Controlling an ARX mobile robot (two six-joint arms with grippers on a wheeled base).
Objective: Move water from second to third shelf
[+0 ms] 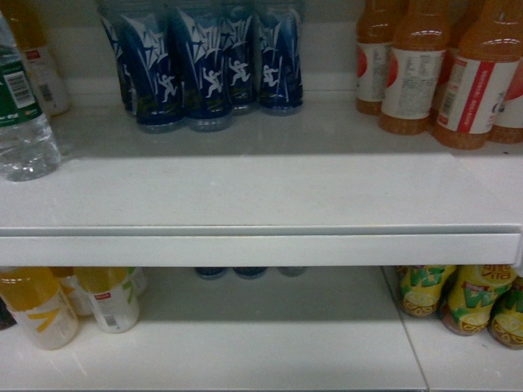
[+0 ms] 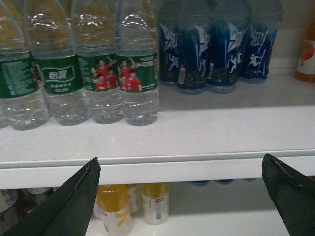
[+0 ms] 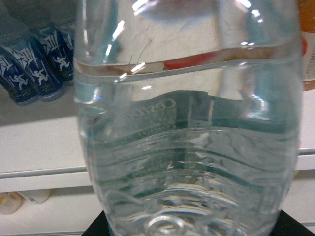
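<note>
The water bottle (image 3: 189, 142) fills the right wrist view, its base low between the dark tips of the right gripper (image 3: 189, 227), which is closed around it. Blue-wrapped bottles (image 3: 37, 69) stand at ten o'clock behind it. The left gripper (image 2: 182, 196) is spread wide below the shelf edge (image 2: 197, 169), holding nothing, with green-labelled water bottles (image 2: 138, 73) at eleven o'clock.

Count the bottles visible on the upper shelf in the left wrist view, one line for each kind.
Green-label water bottles: 4
Blue-wrapped bottles: 4
Orange drink bottle: 1
Total: 9
</note>
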